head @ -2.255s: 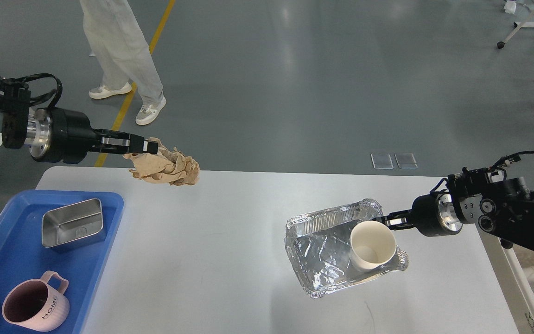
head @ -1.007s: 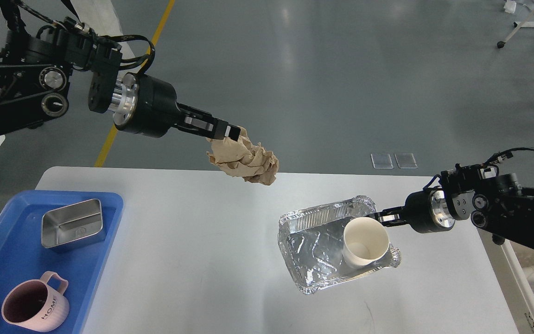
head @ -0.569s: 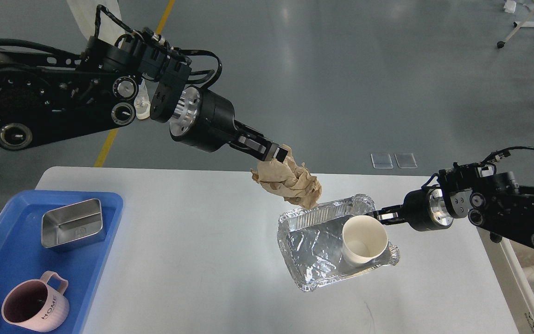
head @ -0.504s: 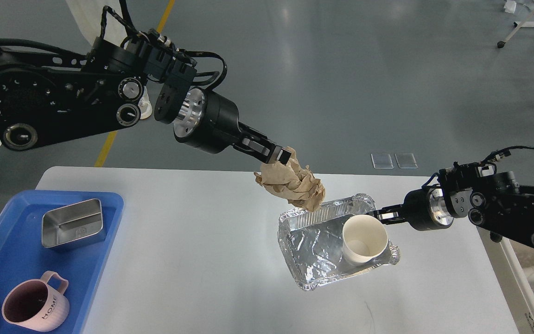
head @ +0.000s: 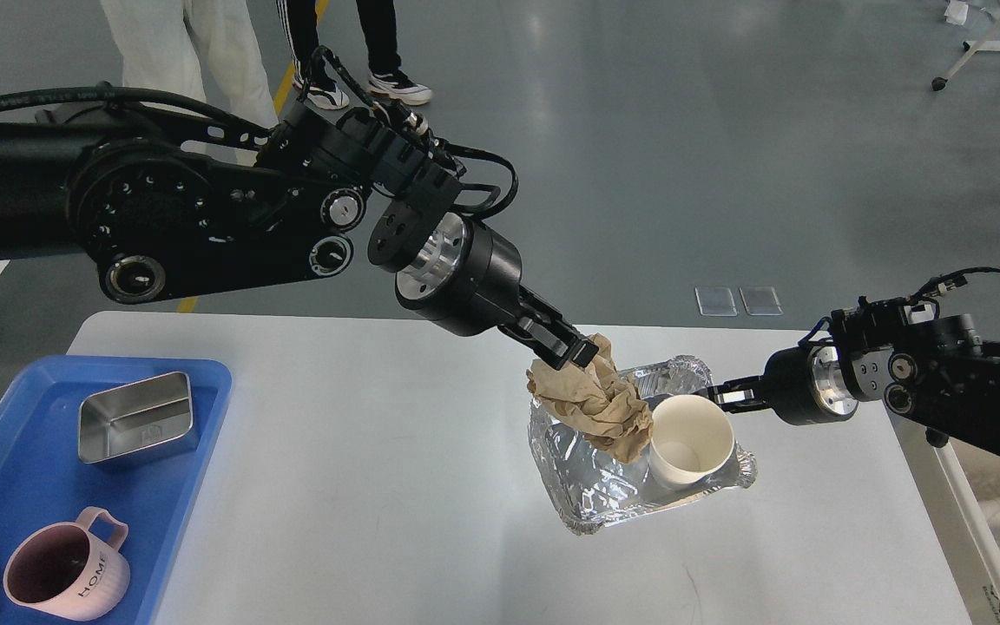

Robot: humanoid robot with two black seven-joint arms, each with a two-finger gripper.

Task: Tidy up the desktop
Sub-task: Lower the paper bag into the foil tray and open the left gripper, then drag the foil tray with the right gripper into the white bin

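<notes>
Left tool [head: 585,351]: clamped on crumpled brown paper wad [head: 594,401] over crinkled foil tray [head: 591,503] | right tool [head: 720,396]: pinching tray rim | risk: wad released off-centre, white paper cup [head: 691,440] toppled onto matte white-grey desk [head: 361,469]

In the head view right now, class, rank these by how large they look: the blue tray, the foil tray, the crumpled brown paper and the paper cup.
1. Blue tray, though cut off by the frame and nearer the camera.
2. Foil tray.
3. Crumpled brown paper.
4. Paper cup, close to the paper, so this pair is unsure.
</notes>
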